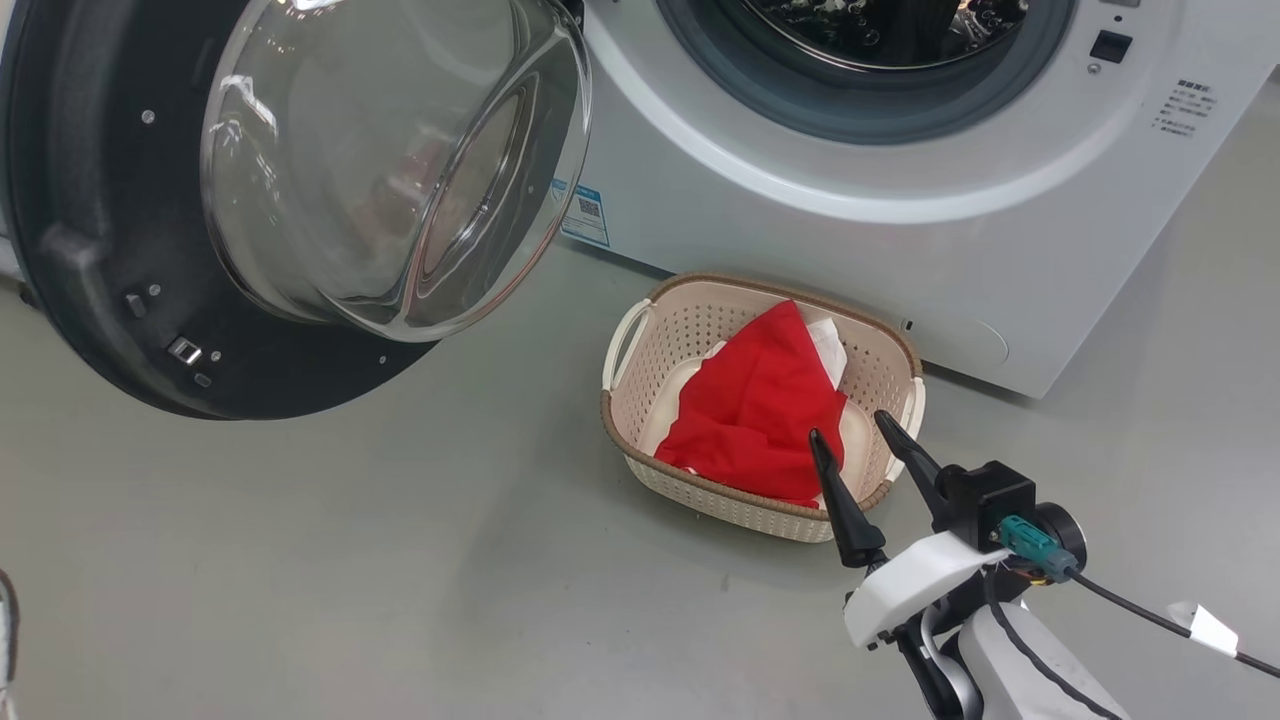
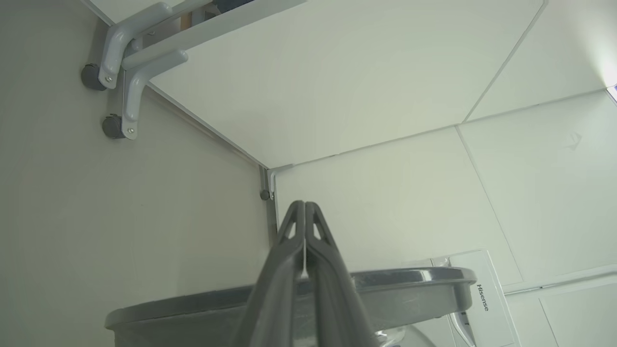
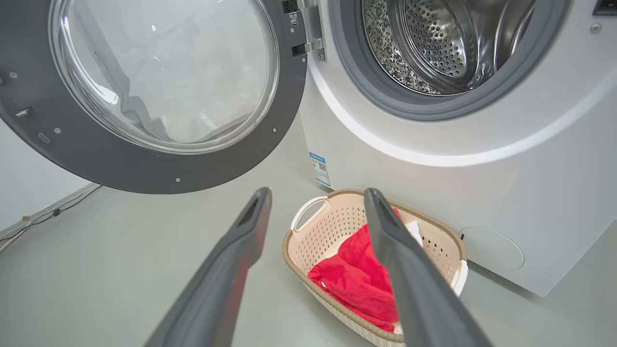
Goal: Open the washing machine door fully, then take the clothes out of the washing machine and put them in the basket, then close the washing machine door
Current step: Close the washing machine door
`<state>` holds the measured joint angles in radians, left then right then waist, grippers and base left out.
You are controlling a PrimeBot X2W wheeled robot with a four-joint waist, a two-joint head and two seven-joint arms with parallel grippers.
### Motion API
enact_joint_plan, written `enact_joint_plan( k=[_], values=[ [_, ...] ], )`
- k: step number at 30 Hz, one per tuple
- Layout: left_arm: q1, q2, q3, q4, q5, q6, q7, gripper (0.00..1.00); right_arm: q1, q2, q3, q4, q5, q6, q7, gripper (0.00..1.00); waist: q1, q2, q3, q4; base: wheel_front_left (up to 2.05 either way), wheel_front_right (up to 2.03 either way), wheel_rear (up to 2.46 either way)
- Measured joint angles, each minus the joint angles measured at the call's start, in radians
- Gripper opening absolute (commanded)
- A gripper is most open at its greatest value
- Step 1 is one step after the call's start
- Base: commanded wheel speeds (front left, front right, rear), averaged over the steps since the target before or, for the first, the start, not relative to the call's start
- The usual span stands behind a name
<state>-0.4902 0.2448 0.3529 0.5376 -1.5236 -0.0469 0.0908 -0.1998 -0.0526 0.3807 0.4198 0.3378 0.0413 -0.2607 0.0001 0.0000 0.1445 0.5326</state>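
Note:
The washing machine door (image 1: 90, 250) stands swung wide to the left, its glass bowl bulging toward me; the right wrist view shows this door (image 3: 96, 164) too. The washing machine (image 1: 900, 250) has a steel drum (image 3: 434, 43) with no fabric visible inside. On the floor in front sits the basket (image 1: 690, 330), and the red clothes (image 1: 760, 400) lie crumpled inside it. My right gripper (image 1: 848, 425) hovers open over the basket's near right corner, holding nothing; between its fingers (image 3: 318, 190) I see the basket (image 3: 337, 226) and clothes (image 3: 356, 274). My left gripper (image 2: 304, 205) is shut and empty, above a grey curved rim (image 2: 193, 308).
Bare grey floor (image 1: 350, 560) spreads left of and in front of the basket. A blue label (image 1: 588, 212) marks the machine's lower left corner. A cable with a white tag (image 1: 1210, 628) trails from my right wrist. White panels and grey brackets (image 2: 130, 72) face the left wrist.

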Motion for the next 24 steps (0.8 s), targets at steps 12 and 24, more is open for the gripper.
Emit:
enact_joint_plan(
  k=[12,24],
  values=[
    [-0.102,0.052,0.031,0.109,-0.059,0.06,0.067,0.0,-0.043,-0.004,0.019,0.002,-0.013,0.0,0.0,1.0,0.0,0.0,0.046,-0.041,0.0,0.0,0.0],
    [-0.168,0.069,0.04,0.181,-0.079,0.062,0.119,0.0,-0.069,-0.006,0.019,0.01,-0.032,-0.009,0.0,1.0,0.0,0.0,0.099,-0.094,0.0,0.0,0.0]
  ],
)
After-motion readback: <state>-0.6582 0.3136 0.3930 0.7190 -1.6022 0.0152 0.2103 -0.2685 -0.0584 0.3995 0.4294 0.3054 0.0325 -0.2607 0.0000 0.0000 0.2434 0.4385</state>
